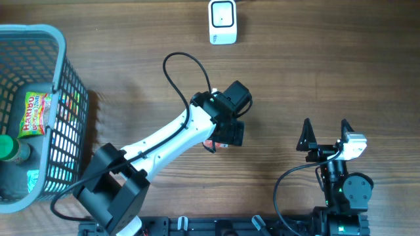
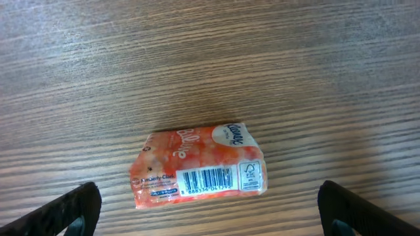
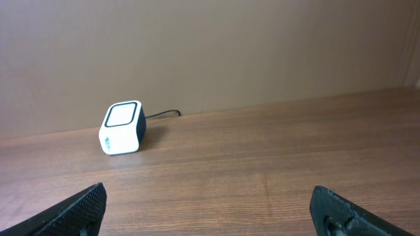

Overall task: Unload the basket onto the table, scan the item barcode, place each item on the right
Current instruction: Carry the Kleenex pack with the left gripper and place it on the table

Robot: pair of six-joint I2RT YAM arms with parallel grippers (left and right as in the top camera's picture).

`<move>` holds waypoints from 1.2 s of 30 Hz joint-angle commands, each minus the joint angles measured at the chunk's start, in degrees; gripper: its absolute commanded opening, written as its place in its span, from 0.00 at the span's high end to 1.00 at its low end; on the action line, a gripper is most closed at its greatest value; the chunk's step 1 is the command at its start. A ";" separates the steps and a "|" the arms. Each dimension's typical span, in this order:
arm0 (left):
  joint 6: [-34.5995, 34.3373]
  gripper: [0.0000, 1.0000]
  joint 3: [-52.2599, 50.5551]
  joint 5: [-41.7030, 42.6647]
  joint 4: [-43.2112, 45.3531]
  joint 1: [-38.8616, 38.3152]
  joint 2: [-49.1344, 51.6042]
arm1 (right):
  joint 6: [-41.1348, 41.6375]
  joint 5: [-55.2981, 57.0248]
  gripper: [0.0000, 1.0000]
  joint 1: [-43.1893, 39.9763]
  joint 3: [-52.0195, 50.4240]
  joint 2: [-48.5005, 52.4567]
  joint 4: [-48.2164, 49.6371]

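Left end effector (image 2: 207,210) is hovering released over tissue pack (image 2: 197,167); right end effector (image 1: 325,134) also released; off-ctr grab is risking hiding barcode (image 2: 207,178) from scanner (image 1: 222,21) at desk (image 1: 341,72) far edge.

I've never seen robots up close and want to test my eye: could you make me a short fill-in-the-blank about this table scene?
The tissue pack lies on the table with its ____ facing up.
The left hand over the pack is ____, gripping nothing.
The sweets bag sits inside the grey ____.
Missing words: barcode; open; basket.
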 commanded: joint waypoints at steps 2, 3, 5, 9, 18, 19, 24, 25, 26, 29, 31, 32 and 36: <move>-1.90 0.00 -0.48 0.11 0.13 1.09 3.96 | -0.59 -0.50 0.00 0.22 -0.07 -0.35 0.17; -1.90 0.00 -0.48 0.11 0.15 1.09 4.94 | -0.61 -0.50 0.00 0.22 -0.07 -0.35 0.20; -1.88 0.00 -0.48 0.11 0.28 1.09 6.23 | -0.61 -0.50 0.00 0.22 -0.07 -0.35 0.17; -1.88 0.18 -0.48 0.37 0.68 1.09 7.56 | -0.61 -0.50 0.00 0.22 -0.07 -0.35 0.17; -1.16 0.53 2.08 -4.00 -1.84 3.74 7.48 | -0.59 -0.50 0.00 0.22 -0.07 -0.35 0.17; -0.70 0.53 4.07 -5.81 -3.13 5.05 7.37 | -0.59 -0.50 0.00 0.22 -0.07 -0.35 0.17; 2.14 0.51 13.94 -7.17 0.24 12.35 7.21 | -0.59 -0.48 0.00 0.22 -0.07 -0.35 0.17; 1.53 0.51 13.84 -7.02 2.78 13.09 7.21 | -0.63 -0.50 0.00 0.22 -0.07 -0.35 0.17; 1.53 0.51 13.49 -6.75 4.35 13.27 7.30 | -0.59 -0.50 0.00 0.22 -0.07 -0.35 0.17; 1.57 0.52 11.39 -8.57 8.41 12.41 7.30 | -0.59 -0.50 0.00 0.22 -0.07 -0.35 0.17; 1.57 0.52 8.31 -12.22 12.55 11.89 7.30 | -0.59 -0.50 0.00 0.22 -0.07 -0.35 0.20; 1.55 0.53 6.93 -12.81 13.68 11.74 7.30 | -0.59 -0.50 0.00 0.22 -0.07 -0.35 0.20; 1.55 0.39 0.22 -13.03 18.86 11.37 7.30 | -0.61 -0.50 0.00 0.22 -0.07 -0.35 0.20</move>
